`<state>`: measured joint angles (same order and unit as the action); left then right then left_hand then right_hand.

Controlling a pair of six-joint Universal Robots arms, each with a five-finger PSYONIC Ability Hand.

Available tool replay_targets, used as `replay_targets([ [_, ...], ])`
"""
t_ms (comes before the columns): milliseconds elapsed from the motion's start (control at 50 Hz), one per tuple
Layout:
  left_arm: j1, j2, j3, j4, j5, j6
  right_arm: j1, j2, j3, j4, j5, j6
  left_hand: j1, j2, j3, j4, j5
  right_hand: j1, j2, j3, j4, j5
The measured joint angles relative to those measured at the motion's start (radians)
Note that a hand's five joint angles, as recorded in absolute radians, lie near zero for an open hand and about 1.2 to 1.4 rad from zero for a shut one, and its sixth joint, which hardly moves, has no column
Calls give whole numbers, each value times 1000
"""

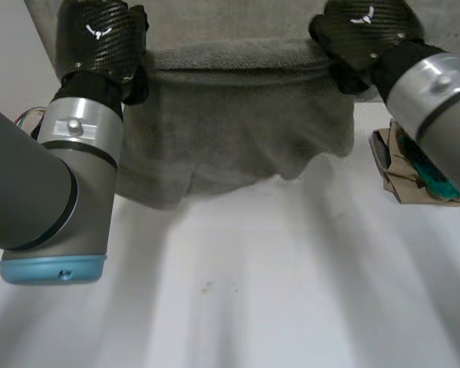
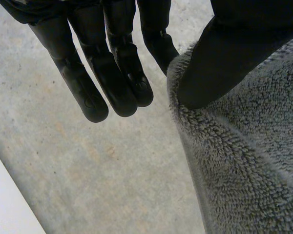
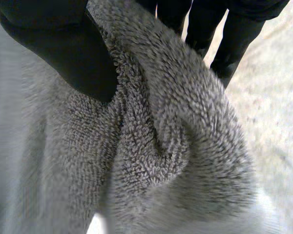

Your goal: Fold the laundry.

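Since the table point(image 1: 238, 307) is the biggest thing here, we'll start there. It's white and bare in the middle, with the towel point(image 1: 238, 130) hanging over its far part. The towel is grey terry with a thick looped pile. It's held up by its top edge, which runs rolled between the two hands while the rest droops in soft folds. The uneven bottom hem is at or just above the table; we can't tell if it touches.

We'd judge it soft and floppy, fairly light, grippy rather than slippery, nothing to break. It'll sag wherever it isn't held, so the top corners are the places to take it — roughly where the hands are now.

The left hand point(image 1: 100, 34) pinches the edge near one end: thumb point(image 2: 224, 58) laid on the pile, fingers point(image 2: 112, 78) straight and close together, the nearest one against the cloth. The right hand point(image 1: 364, 31) pinches a bunched wad at the other end between thumb point(image 3: 58, 53) and fingers point(image 3: 224, 44).

Smallest bit — a brown-and-teal bundle point(image 1: 406, 172) on the table beside the right arm, apart from the towel.
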<state>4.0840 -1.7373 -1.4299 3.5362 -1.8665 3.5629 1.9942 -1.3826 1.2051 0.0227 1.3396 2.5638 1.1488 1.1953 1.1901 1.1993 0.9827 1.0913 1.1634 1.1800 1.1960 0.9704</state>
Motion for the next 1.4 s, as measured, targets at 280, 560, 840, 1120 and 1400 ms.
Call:
replay_targets([
  [280,-26,-243,-70,-58,118,13,37,101,125,373,48,-65,0,0,0,0,6,-127,-181,-190,-187,-142],
  [560,-111,-241,-158,-144,121,11,-2,168,120,368,105,-84,-735,-773,-762,-785,-746,-864,-951,-975,-992,-928],
  [840,3,39,-341,-159,128,9,-135,104,38,494,-25,-23,-789,-849,-843,-866,-828,-708,-787,-795,-813,-755],
  [1120,243,-33,-394,-155,338,15,-134,153,358,318,-14,-49,-789,-851,-843,-866,-828,-600,-677,-686,-701,-646],
  [1400,363,-279,-302,-148,528,24,-123,151,530,45,21,-30,-756,-797,-793,-802,-755,-556,-631,-641,-661,-608],
])
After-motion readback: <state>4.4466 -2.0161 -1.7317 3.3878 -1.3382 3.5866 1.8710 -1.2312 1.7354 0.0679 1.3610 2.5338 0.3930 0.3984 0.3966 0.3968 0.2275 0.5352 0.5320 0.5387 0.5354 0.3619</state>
